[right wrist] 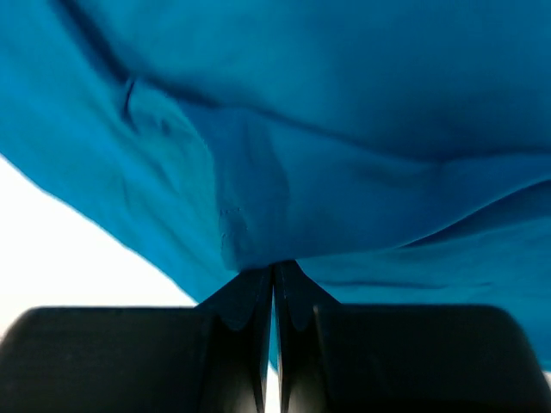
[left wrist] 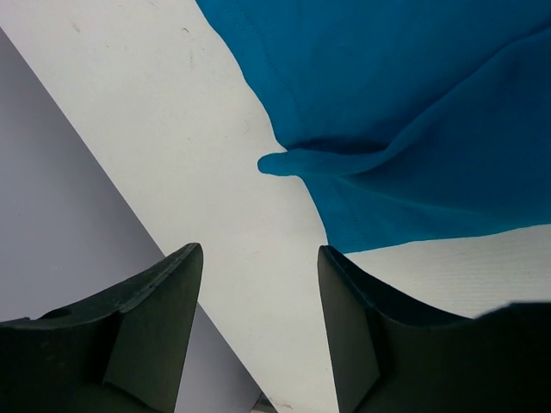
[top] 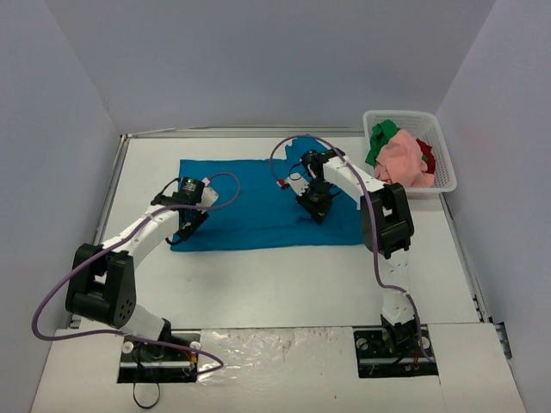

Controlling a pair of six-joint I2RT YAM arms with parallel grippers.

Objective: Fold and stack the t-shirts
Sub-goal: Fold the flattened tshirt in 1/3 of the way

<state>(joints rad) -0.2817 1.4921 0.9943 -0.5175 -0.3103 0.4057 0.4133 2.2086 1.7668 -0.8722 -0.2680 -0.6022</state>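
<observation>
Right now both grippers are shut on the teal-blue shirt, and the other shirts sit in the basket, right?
Only the right gripper is shut on the teal-blue shirt; the left gripper is open beside its edge, per the left wrist view. Rest holds.

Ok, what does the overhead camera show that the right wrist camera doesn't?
Only overhead: the white basket holding the pink t-shirt, green t-shirt and red t-shirt, plus the left claw by the teal-blue t-shirt's left edge. Only the right wrist: that the right claw is shut, pinching a fold of cloth. Both: the teal-blue t-shirt itself.
</observation>
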